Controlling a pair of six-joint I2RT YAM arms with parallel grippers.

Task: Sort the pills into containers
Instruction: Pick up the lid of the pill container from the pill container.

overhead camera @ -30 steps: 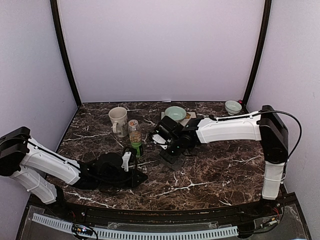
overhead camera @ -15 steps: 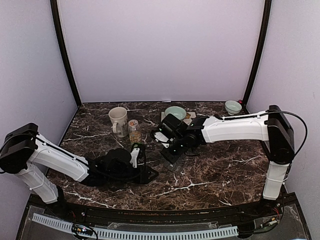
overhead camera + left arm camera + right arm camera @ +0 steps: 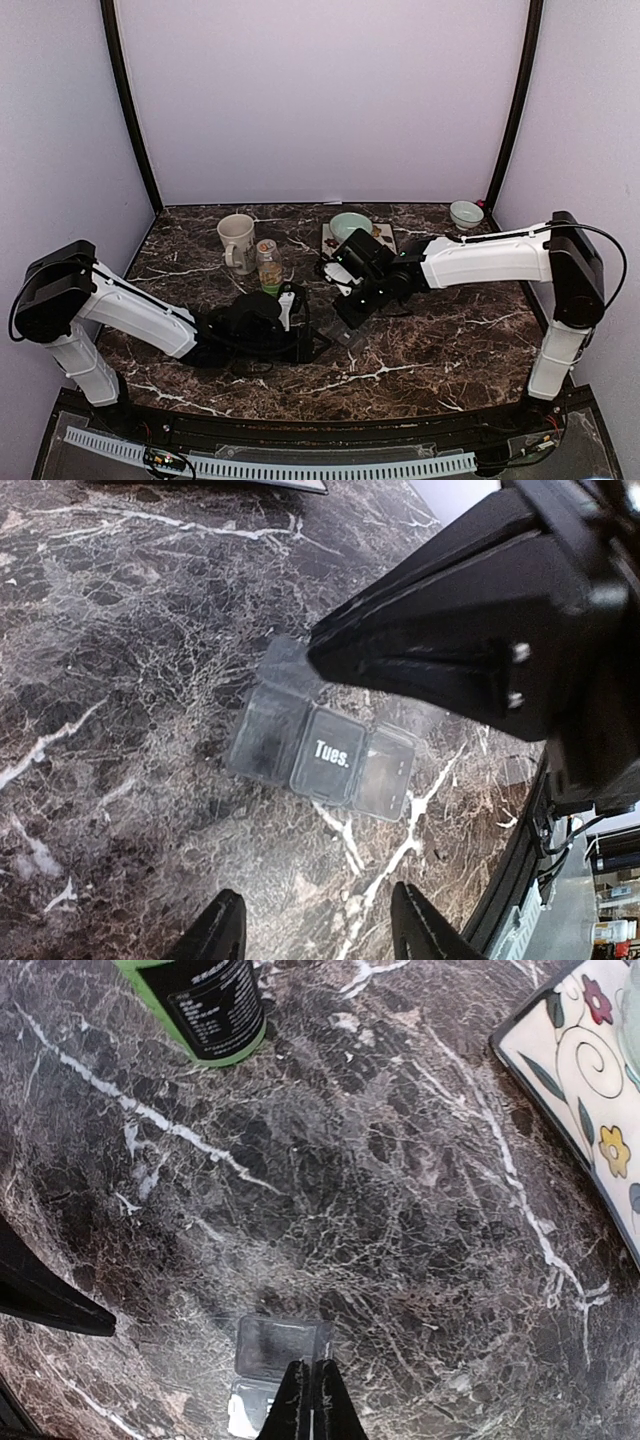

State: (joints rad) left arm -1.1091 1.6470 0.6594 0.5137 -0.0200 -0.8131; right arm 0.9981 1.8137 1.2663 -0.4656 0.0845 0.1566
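The pill strip (image 3: 320, 752) lies on the counter (image 3: 120, 680) ahead of the spread left hand (image 3: 320, 935). The right hand (image 3: 309, 1400), pressed together, perhaps touches its end. Likely light, slippery plastic: pinch its long sides.

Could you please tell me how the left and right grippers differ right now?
The left gripper is open, jaws apart; the right gripper is shut, jaws together. The left gripper sits short of the pill box; the right gripper's tip is at its end compartment. Both point toward the box.
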